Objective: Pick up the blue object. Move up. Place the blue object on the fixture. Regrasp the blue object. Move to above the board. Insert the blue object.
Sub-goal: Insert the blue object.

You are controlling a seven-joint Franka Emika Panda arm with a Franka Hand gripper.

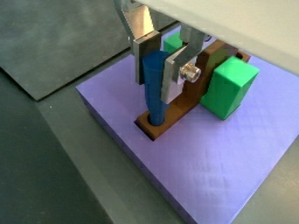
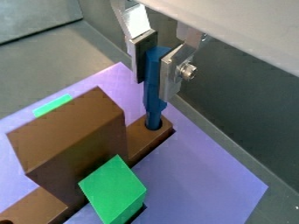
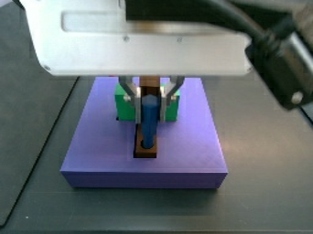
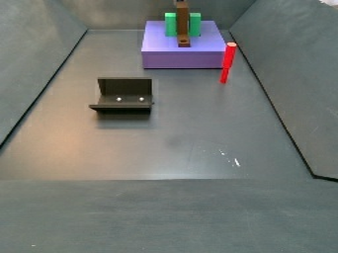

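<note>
You see the gripper (image 1: 160,63) as two flat silver finger plates (image 1: 177,70) with dark pads on their inner faces, hanging from a pale grey-white housing that fills the upper corner in both wrist views. A round silver screw head (image 2: 187,71) sits on the outer face of one plate, with a second plate (image 2: 139,26) facing it. In a side view the hand body (image 3: 134,38) is a broad white box with a row of small dark holes along its lower edge, and a thick black cable (image 3: 272,50) runs across its side.
</note>
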